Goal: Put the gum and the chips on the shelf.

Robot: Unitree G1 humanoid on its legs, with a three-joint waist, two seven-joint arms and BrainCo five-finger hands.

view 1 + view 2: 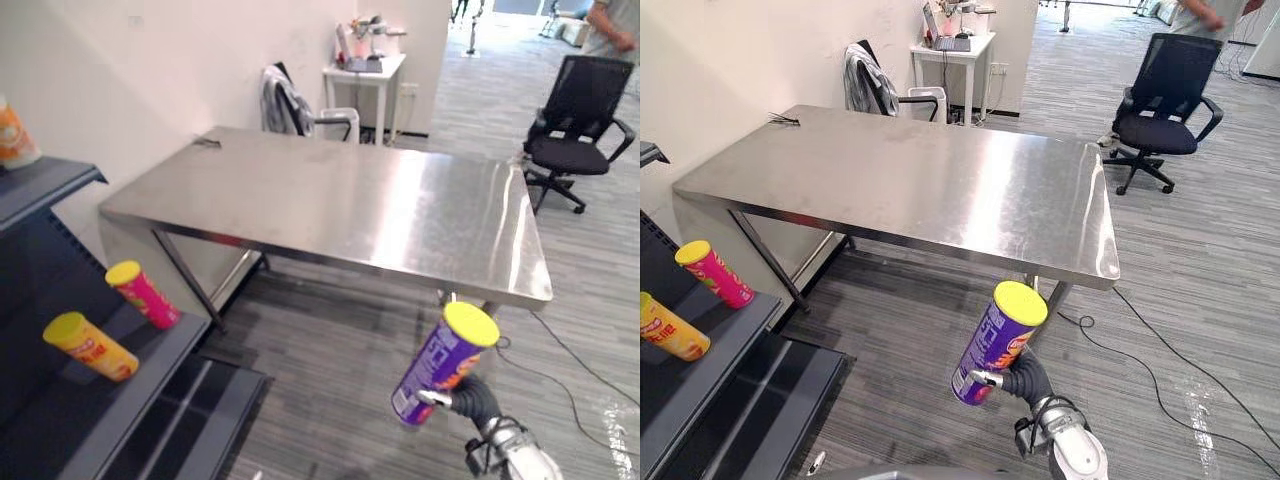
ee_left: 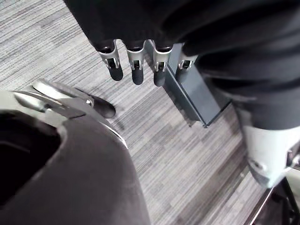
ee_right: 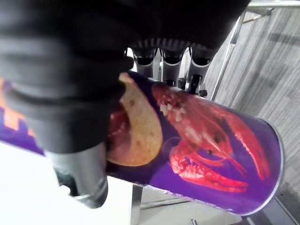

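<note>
The right hand (image 1: 1023,380) had its fingers (image 3: 172,58) curled round the purple chips can (image 1: 1002,335), low on its body. It looked a light, stiff, slick tube, so low down seemed the safer hold. The left hand (image 2: 136,65) hung straight-fingered and empty.

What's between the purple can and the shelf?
Just bare grey floor between the purple can and the shelf, seen in both eye views.

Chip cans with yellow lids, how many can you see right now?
3. A purple can is gripped in the right hand; a pink can and an orange can stand on the dark shelf. More may be hidden on the shelf.
</note>
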